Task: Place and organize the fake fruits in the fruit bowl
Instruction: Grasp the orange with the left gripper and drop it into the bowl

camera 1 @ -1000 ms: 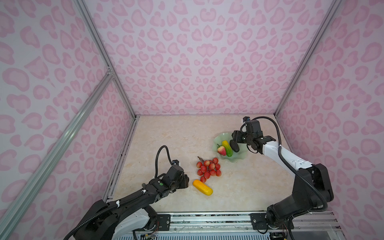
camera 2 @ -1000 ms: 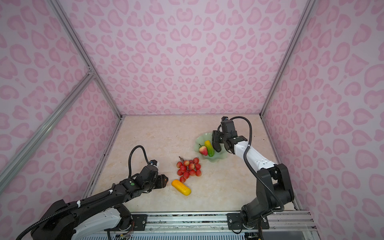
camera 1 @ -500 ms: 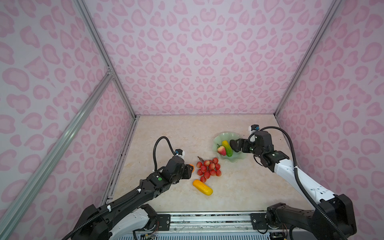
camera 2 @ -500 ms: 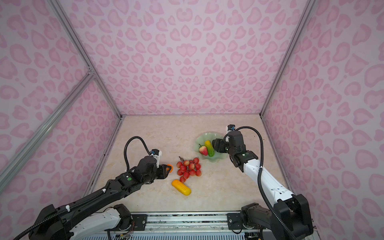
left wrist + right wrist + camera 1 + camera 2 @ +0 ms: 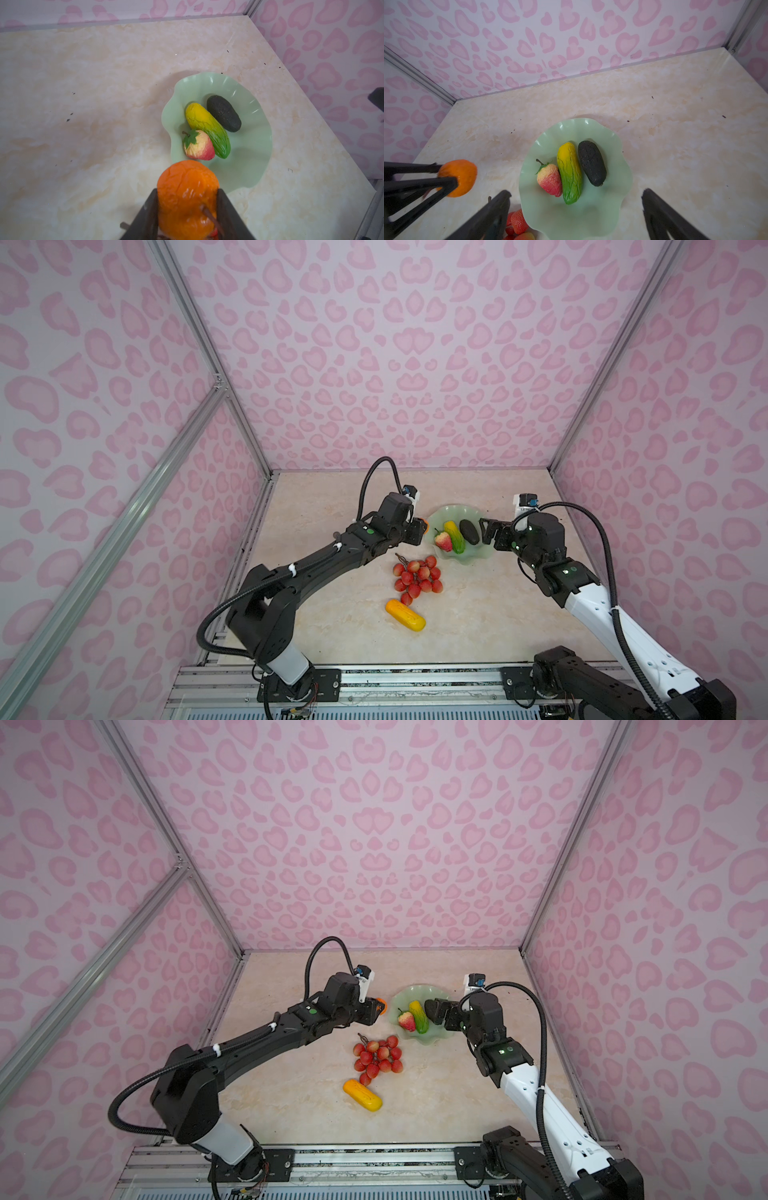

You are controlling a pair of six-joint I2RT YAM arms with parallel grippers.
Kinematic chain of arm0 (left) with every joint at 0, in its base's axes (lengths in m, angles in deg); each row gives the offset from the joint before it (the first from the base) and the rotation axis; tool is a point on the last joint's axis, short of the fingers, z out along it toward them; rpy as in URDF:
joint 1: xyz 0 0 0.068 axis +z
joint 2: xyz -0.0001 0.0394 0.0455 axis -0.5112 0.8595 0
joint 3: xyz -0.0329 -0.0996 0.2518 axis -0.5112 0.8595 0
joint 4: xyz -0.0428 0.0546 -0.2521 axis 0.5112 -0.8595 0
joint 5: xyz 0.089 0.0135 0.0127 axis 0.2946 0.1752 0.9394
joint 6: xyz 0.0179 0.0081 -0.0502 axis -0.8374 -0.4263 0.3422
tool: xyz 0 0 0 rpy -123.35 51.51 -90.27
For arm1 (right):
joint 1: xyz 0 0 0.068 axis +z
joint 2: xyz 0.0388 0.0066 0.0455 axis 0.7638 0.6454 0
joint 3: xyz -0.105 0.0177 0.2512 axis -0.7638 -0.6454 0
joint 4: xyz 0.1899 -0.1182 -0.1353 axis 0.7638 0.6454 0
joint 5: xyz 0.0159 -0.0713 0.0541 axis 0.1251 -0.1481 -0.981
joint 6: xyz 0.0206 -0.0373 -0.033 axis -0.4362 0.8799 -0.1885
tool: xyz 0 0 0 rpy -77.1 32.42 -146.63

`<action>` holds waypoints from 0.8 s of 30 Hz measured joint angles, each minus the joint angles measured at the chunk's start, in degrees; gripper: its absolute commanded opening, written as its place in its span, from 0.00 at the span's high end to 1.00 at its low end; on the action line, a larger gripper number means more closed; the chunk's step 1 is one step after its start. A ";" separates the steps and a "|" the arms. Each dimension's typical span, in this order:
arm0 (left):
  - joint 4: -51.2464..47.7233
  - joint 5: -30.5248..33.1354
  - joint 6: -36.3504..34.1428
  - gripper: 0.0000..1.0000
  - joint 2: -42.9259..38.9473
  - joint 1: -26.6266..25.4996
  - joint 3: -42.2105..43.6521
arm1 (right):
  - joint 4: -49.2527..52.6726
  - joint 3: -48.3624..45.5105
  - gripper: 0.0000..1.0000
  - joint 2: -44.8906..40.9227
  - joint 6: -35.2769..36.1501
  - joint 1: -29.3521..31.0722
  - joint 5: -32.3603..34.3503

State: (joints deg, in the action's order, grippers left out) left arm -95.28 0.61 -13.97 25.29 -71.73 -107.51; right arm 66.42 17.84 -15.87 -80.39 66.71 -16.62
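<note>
The left gripper (image 5: 188, 204) pinches the small orange (image 5: 187, 182) between its two dark fingers (image 5: 152, 209), lifted clear of the table (image 5: 332, 506). In both top views this gripper sits just below the frame's centre. It holds the orange beside the left edge of the fruit bowl (image 5: 457, 512); I cannot tell whether the orange is over the rim.

The right gripper (image 5: 493, 534) is spread wide and holds nothing. It hovers at the bowl's right edge, and in the right wrist view its fingers (image 5: 500, 207) splay to either side of the dish.

Three fruits lie side by side in the bowl, between the two grippers. The strawberry-like fruit (image 5: 443, 540) is leftmost, with the yellow-green oblong (image 5: 455, 537) touching it. The black bumpy oval (image 5: 469, 531) is just beside the oblong and nearest the right gripper.

Lower in the frame, on the bare table, the red grape-like bunch (image 5: 417, 578) lies near the bowl, below and left of it. The yellow-orange oblong (image 5: 405, 615) lies just below the bunch.
</note>
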 measured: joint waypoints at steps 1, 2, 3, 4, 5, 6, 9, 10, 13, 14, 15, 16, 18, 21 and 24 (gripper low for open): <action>-0.55 -0.48 -0.59 0.60 2.56 0.00 -2.69 | 0.33 0.09 0.02 -0.42 0.00 -0.04 0.00; -0.50 -0.96 -1.09 0.60 4.81 0.00 -4.94 | 0.70 0.13 0.02 -0.85 0.00 -0.04 0.00; -0.44 -1.22 -1.81 0.60 7.15 0.00 -7.37 | 0.96 0.13 0.02 -1.27 0.00 -0.04 0.00; -0.26 -1.60 -2.10 0.60 9.64 0.00 -9.75 | 1.33 0.13 0.02 -1.73 0.00 -0.04 0.00; -0.20 -1.73 -2.43 0.59 11.39 0.00 -11.28 | 1.64 0.11 0.02 -2.05 0.02 -0.04 0.00; -0.24 -1.84 -2.47 0.59 13.40 0.00 -12.96 | 1.97 0.11 0.02 -2.40 0.04 -0.04 0.00; -0.52 -2.51 -2.45 0.58 18.43 0.00 -16.85 | 2.73 0.11 0.02 -3.17 0.46 -0.04 0.02; -0.76 -2.71 -2.43 0.57 19.71 0.00 -17.75 | 2.99 0.11 0.02 -3.30 0.50 -0.04 0.02; -1.11 -2.75 -1.84 0.53 22.32 0.00 -19.10 | 3.89 0.11 0.02 -3.48 0.94 -0.15 0.02; -1.11 -2.82 -1.81 0.50 22.73 0.00 -19.23 | 4.13 0.11 0.02 -3.52 1.01 -0.20 0.02; -1.14 -2.93 -1.81 0.48 23.10 0.00 -19.28 | 4.20 0.11 0.02 -3.54 1.09 -0.20 0.02; -1.22 -2.93 -1.73 0.46 23.26 0.00 -19.28 | 4.20 0.11 0.02 -3.58 1.11 -0.22 0.02; -1.29 -3.17 -1.36 0.41 23.34 0.00 -19.28 | 4.20 0.11 0.02 -3.63 1.14 -0.26 0.02; -1.29 -3.28 -0.72 0.39 23.34 0.00 -19.28 | 4.20 0.11 0.02 -3.61 1.16 -0.42 0.00; -1.29 -3.28 -0.74 0.38 23.28 0.00 -19.28 | 4.20 0.11 0.02 -3.61 1.16 -0.42 0.00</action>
State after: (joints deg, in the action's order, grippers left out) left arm -96.57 -2.66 -14.72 48.56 -71.73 -126.79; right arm 70.62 17.94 -19.47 -79.23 66.29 -16.62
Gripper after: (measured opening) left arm 0.620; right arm 0.984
